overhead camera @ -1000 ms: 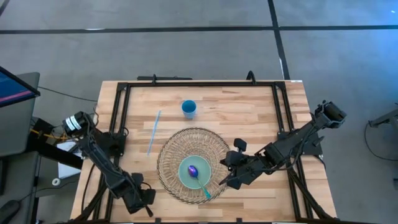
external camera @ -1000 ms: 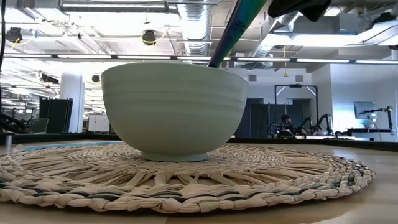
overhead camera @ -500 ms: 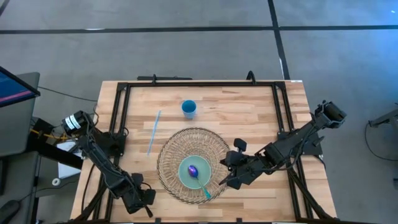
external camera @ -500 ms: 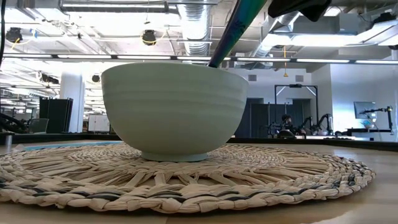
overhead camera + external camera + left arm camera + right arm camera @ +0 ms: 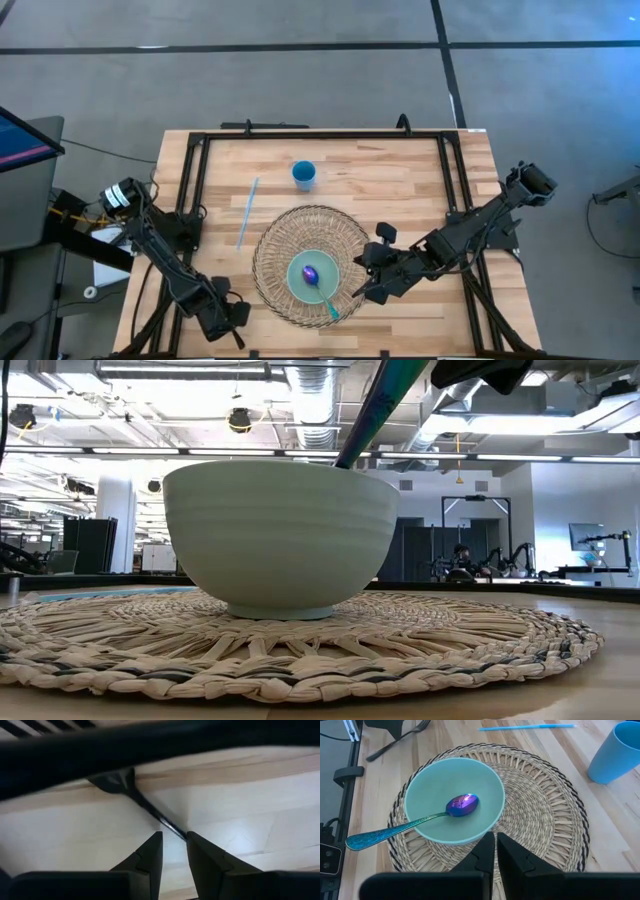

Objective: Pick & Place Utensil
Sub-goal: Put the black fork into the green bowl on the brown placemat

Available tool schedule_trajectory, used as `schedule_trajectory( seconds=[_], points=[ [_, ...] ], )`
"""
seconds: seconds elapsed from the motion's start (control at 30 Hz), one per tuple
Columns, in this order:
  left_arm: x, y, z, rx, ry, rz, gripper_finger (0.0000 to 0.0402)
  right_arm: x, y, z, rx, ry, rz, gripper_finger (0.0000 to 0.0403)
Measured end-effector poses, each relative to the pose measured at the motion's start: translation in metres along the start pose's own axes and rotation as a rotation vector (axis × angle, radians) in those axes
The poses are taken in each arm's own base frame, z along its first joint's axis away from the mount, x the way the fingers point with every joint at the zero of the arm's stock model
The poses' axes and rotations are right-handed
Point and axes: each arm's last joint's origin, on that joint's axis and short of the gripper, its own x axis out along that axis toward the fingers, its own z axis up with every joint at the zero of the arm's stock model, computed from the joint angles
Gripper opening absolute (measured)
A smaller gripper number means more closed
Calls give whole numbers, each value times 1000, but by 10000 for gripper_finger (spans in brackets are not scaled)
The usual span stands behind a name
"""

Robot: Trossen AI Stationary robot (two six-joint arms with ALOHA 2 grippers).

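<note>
Nothing has shifted since the earlier frames. Relative to the bowl (image 5: 312, 275), the left gripper (image 5: 174, 851) hangs off its left side at the table's near edge, fingers slightly apart astride a dark fork (image 5: 131, 793) lying flat, handle pointing into the gap. The spoon (image 5: 420, 821) already rests in the bowl, with the right gripper (image 5: 495, 851), fingers nearly together, just beside the bowl's right.

Spoon (image 5: 318, 283) in bowl (image 5: 297, 282) on placemat (image 5: 275, 250)

Both arms are dark and jointed; the left arm (image 5: 165, 262) carries a white-ringed cylinder with orange wiring.
</note>
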Motion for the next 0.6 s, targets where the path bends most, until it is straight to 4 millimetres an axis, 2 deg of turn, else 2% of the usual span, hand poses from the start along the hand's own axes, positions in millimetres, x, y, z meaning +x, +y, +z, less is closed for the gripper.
schedule_trajectory(
  seconds=[0.37, 0.6],
  points=[
    [8, 10, 11, 37, -35, 10, 84, 0, 0, 0, 34, 1, 0, 13],
    [9, 11, 13, 105, -50, 9, 14, 0, 0, 0, 36, 1, -1, 13]
  ],
)
